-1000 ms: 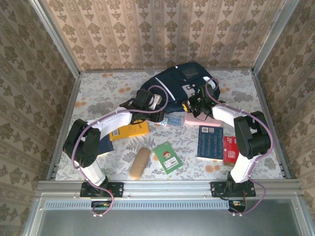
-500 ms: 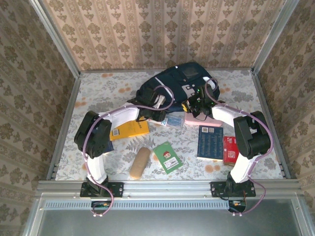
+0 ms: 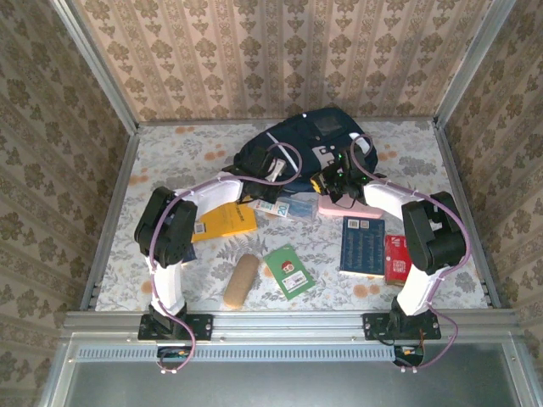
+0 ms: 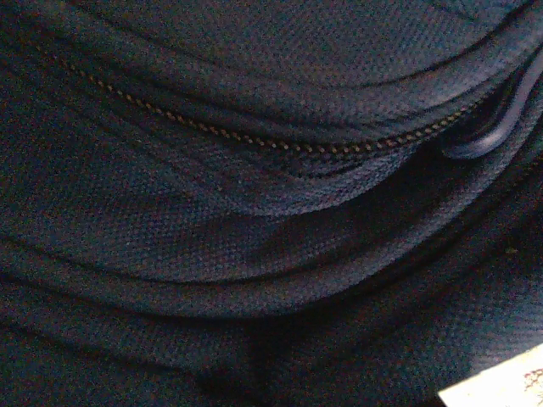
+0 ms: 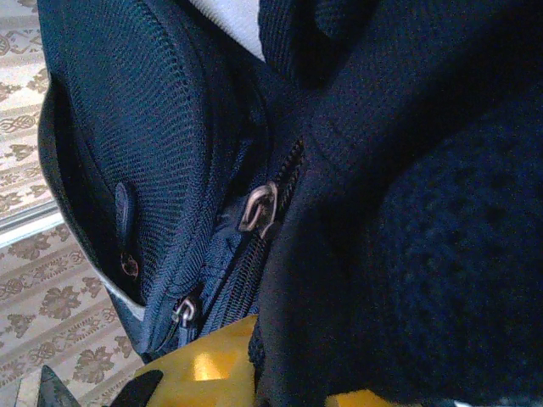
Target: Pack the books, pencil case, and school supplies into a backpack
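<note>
Top view: the backpack (image 3: pixel 310 136) is seen lying at the far middle of the bench (image 3: pixel 170 161), and nothing has been packed yet. The yellow book (image 3: pixel 222 222), green book (image 3: pixel 288 270), navy book (image 3: pixel 362 244), blue-and-white packet (image 3: pixel 284 208), pink box (image 3: pixel 335 206), tan roll (image 3: pixel 242 280) and red pack (image 3: pixel 396 259) are all noted out on the bench, near the bag or in front of it. The left hand (image 3: pixel 273 161) is found at the bag's near-left edge. A second earlier it was held slightly nearer the arm bases with its jaws partly apart; it has since been carried onto the bag and closed fully. The right hand (image 3: pixel 338 180) is placed at the near-right edge, just above the pink box, closed and unmoved over that second. Left wrist view: dark navy fabric is seen at very close range, crossed by a curving zip (image 4: pixel 339 150), with a bit of a white printed patch at the lower right corner. The fingers are not seen here, so it cannot be told whether cloth was caught by the closing. Right wrist view: folds of the bag are recorded, with a metal zip pull (image 5: pixel 259 208) hanging near the middle and a yellow shape (image 5: pixel 204 369) at the lower edge that cannot be identified. A pinch on fabric cannot be confirmed here either. Judgement: the closing of the left hand is read as an attempt to take the rim of the opening, so that the bag may be held open between both hands; packing is judged barely begun.
</note>
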### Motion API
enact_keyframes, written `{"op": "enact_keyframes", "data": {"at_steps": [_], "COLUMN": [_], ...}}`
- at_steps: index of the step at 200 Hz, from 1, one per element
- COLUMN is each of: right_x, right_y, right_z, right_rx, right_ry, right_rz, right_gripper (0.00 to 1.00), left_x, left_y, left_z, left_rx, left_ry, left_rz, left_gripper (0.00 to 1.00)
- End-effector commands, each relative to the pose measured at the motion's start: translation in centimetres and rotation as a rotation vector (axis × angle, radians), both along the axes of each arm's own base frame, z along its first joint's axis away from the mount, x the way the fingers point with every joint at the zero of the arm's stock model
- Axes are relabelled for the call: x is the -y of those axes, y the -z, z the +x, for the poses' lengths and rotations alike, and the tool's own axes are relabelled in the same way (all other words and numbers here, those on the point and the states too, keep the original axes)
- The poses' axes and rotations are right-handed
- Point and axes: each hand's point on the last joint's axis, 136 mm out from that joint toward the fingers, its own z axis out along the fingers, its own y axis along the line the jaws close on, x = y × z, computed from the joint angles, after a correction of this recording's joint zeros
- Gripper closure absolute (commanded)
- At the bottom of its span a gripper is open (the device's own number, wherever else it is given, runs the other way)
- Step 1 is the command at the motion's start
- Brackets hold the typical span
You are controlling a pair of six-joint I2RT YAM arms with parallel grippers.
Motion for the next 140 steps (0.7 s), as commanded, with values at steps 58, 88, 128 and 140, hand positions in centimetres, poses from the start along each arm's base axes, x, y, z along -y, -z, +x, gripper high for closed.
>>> {"op": "enact_keyframes", "data": {"at_steps": [58,88,128,140], "right_x": [2.8,3.3,5.2,6.2], "right_y": [-3.4,-3.6,-3.8,-3.7], "right_z": [1.2,1.4,2.2,2.5], "right_rx": [0.092,0.096,0.109,0.097], "right_ry": [-0.014,-0.007,0.000,-0.007], "right_rz": [-0.083,-0.078,-0.127,-0.195], "right_gripper": [1.00,1.00,1.00,1.00], "left_x": [-5.7,-6.4,-8.5,-8.8], "left_y": [-1.6,-1.6,-1.3,-1.6], "left_z": [1.7,1.3,1.8,1.9], "left_rx": [0.048,0.036,0.017,0.014], "left_ry": [-0.116,-0.111,-0.160,-0.172], "left_rz": [0.043,0.050,0.058,0.044], "left_gripper": [1.00,1.00,1.00,1.00]}}
